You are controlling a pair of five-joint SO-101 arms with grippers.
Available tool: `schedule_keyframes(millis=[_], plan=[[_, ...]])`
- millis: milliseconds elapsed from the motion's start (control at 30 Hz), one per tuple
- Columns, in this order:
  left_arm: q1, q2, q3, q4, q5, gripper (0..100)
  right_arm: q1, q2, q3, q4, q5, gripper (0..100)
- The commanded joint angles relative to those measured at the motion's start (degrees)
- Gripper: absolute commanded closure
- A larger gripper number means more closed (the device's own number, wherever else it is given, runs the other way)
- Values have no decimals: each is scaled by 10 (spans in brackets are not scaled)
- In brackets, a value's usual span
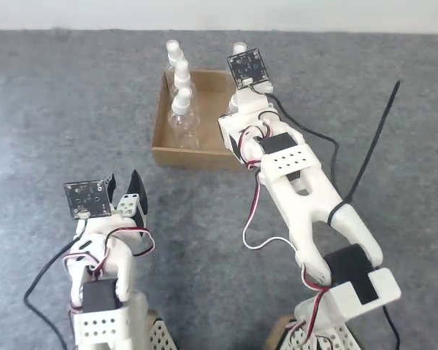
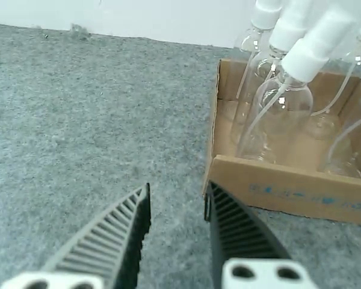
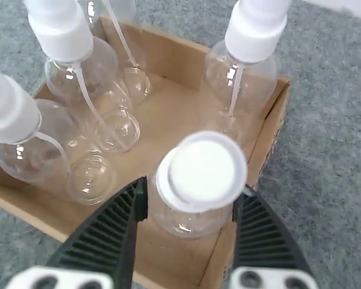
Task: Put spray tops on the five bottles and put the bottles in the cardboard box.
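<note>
While the right gripper [image 3: 189,191] grips one bottle [image 3: 200,171], others [image 3: 78,72] crowd the box [image 3: 168,117].

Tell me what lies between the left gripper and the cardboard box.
Bare grey carpet separates the left gripper from the cardboard box, as the left wrist view shows.

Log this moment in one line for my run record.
left gripper: open, over carpet beside box | right gripper: holding capped bottle inside box | other bottles: in box, tops on
</note>
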Motion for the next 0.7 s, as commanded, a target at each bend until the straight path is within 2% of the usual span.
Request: schedule_keyframes(millis=[0, 100, 300, 667], plan=[[-1, -8, -7, 4, -4, 859, 3, 0, -33, -10, -3, 889], [-1, -8, -7, 4, -4, 859, 3, 5, -33, -9, -2, 881], [-1, -8, -7, 4, -4, 859, 3, 5, -31, -4, -2, 790], [-1, -8, -7, 4, -4, 859, 2, 5, -30, -4, 6, 785]])
